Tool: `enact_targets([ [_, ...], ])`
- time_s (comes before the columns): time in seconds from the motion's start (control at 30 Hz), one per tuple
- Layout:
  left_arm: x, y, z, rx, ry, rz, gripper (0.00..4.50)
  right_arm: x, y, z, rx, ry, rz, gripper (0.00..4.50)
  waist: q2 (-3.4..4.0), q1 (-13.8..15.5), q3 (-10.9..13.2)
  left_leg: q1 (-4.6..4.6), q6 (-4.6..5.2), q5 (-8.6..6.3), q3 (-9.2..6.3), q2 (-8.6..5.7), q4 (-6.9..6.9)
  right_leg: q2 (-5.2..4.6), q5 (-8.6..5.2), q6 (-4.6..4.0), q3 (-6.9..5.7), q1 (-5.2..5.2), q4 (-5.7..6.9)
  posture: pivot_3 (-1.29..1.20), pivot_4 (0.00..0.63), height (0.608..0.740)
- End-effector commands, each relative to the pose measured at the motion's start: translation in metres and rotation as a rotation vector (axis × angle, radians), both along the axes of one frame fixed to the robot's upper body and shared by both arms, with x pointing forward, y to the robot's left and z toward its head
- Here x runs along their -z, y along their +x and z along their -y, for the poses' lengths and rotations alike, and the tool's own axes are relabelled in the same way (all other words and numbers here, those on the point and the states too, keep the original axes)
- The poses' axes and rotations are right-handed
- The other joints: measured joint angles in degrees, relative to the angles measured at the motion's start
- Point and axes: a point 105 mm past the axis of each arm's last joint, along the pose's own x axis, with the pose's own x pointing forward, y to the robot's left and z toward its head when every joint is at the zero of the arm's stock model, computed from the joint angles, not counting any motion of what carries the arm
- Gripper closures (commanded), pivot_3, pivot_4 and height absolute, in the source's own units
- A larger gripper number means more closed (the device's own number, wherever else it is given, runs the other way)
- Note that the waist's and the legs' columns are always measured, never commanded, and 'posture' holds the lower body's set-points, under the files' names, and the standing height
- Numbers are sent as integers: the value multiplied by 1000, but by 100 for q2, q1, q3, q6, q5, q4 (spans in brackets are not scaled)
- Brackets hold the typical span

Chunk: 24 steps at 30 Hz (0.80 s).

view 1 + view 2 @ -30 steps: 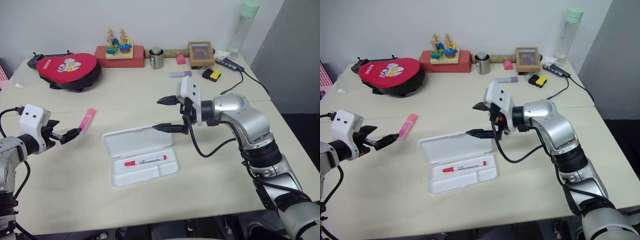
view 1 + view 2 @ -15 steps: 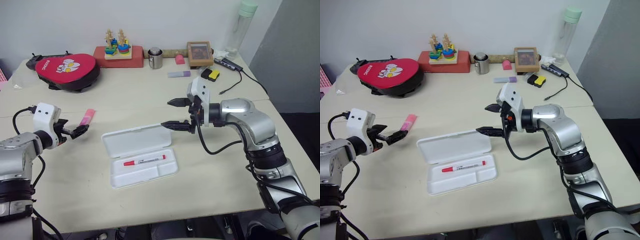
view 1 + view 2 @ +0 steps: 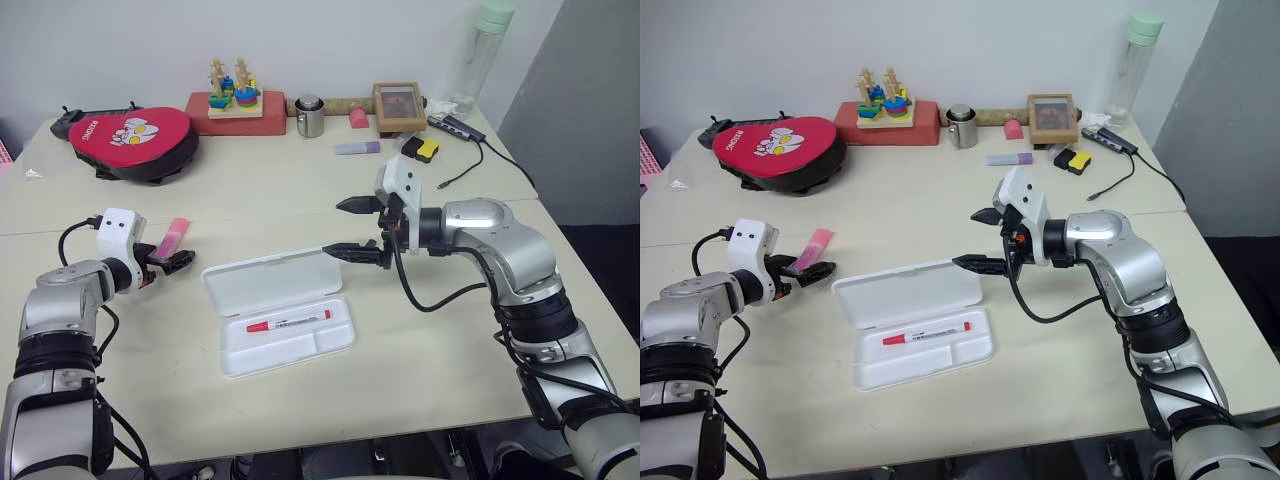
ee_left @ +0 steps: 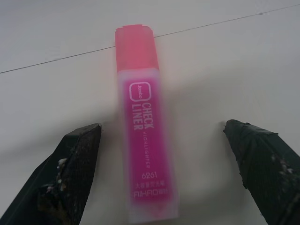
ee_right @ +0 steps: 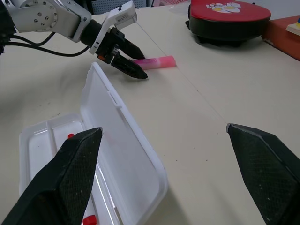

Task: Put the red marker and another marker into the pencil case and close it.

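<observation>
The white pencil case (image 3: 280,312) is seen lying open near the middle of the table (image 3: 420,350), its lid tipped up on the far side. The red marker (image 3: 290,322) is already laid in the long compartment of the tray, red cap to the left.

Over on the left, the pink highlighter (image 4: 144,126) is found flat on the table, well apart from the case. The left gripper (image 3: 810,270) is brought right up to its near end, both fingers spread wide, one on either side of the barrel and not touching it, as the left wrist view makes plain. Nothing is grasped there.

The right gripper (image 3: 352,229) is held above the table just behind the case's right end, pointing left, its two black fingers parted wide and empty.

Along the far edge, a red pouch (image 3: 135,140), a metal cup (image 3: 310,116) and a lavender highlighter (image 3: 358,148) are spotted.
</observation>
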Motion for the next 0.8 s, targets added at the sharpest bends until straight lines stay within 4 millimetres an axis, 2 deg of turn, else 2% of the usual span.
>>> enact_targets([
  [0.03, -6, 2, -6, -25, 17, 6, 642, -9, -6, -1, -15, 18, 33, 0, 0, 5, 0, 0, 0, 0, -1, 0, 0, 0, 0, 0, -1, 0, 0, 0, 150, 740],
  [0.37, -1, -1, -9, -33, 29, -19, 2637, -8, -5, -1, -7, 20, 27, 0, 0, 6, 0, 0, 0, 0, 0, 0, 0, 0, 0, 1, 0, 0, 1, 0, 150, 740],
  [0.5, -1, -2, -9, -32, 29, -22, 3297, -8, -5, -1, -8, 20, 27, 0, 0, 6, 0, 1, 0, 0, 0, 0, 0, 0, 0, 0, 0, 0, 2, 0, 150, 740],
  [0.8, 3, -8, -6, -7, 35, -34, 3298, -7, -7, 0, -22, 14, 26, 0, 0, 1, 0, 1, 0, 0, 1, 0, 0, 0, 0, 0, 1, 0, 1, 0, 150, 740],
])
